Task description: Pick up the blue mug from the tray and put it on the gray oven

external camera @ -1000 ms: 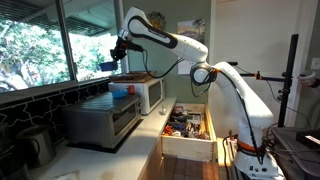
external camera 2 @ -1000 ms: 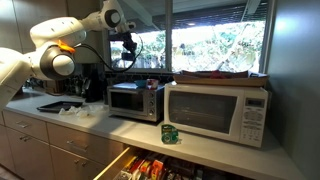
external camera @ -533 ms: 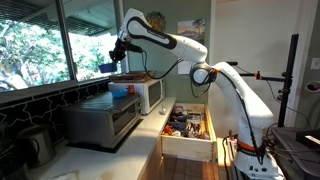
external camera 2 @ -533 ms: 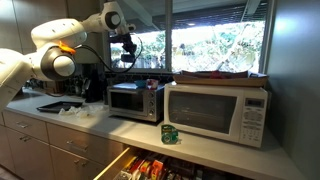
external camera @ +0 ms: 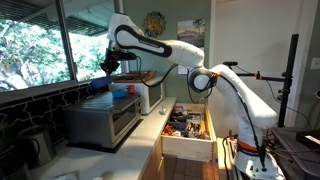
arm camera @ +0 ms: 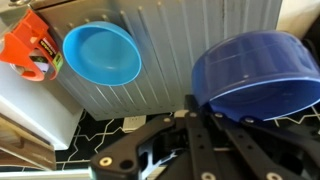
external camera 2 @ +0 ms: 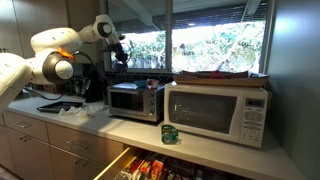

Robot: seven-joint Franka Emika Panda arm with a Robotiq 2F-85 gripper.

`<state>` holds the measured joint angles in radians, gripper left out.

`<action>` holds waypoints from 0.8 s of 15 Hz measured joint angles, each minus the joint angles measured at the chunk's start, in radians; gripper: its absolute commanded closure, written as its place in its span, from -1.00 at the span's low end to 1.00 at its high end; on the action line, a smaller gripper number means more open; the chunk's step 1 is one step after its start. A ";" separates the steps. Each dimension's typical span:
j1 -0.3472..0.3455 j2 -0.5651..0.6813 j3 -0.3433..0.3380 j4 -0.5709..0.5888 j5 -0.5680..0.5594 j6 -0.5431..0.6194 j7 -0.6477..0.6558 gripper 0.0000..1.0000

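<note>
End effector (external camera: 108, 64) has swung toward the window in the last second. It was hanging higher and nearer the white microwave (external camera: 150, 95), and now it sits lower, right over the gray oven (external camera: 98, 120). Its fingers are closed on the blue mug (external camera: 103, 69), which rides in the air with it, not yet touching the oven's roof. The mug is also well away from the tray (external camera 2: 222, 75), which lies on top of the microwave next to the oven.

To my eye that means the carry is nearly done: the mug is off the tray and above the right appliance. What is left is the descent and the release.

From the wrist camera, the blue mug (arm camera: 255, 72) fills the right side just ahead of the end effector (arm camera: 205, 108). It seems to be pinched by its wall, though the exact contact is hidden behind the dark fingers. Below it runs the ribbed gray metal of the oven's roof.

Two other things already sit on or at that roof:
- A light-blue bowl (arm camera: 100, 52) stands on the roof, off to the side of the mug rather than under it.
- An orange tape dispenser (arm camera: 35, 48) is just beyond that bowl, at the roof's edge.

The patch of roof beneath the mug looks bare, so a straight lowering should land it beside the light-blue bowl. It would need to stay apart from that bowl and not creep toward the oven's rim.
</note>
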<state>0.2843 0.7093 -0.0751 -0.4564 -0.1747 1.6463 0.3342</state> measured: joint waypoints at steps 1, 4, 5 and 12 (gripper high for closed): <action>0.023 0.008 -0.018 0.001 -0.032 0.000 0.027 0.98; 0.080 0.037 -0.069 0.002 -0.120 0.000 0.104 0.98; 0.091 0.047 -0.084 0.003 -0.137 0.000 0.137 0.90; 0.091 0.065 -0.095 0.006 -0.140 0.002 0.211 0.98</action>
<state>0.3756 0.7741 -0.1697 -0.4507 -0.3144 1.6481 0.5456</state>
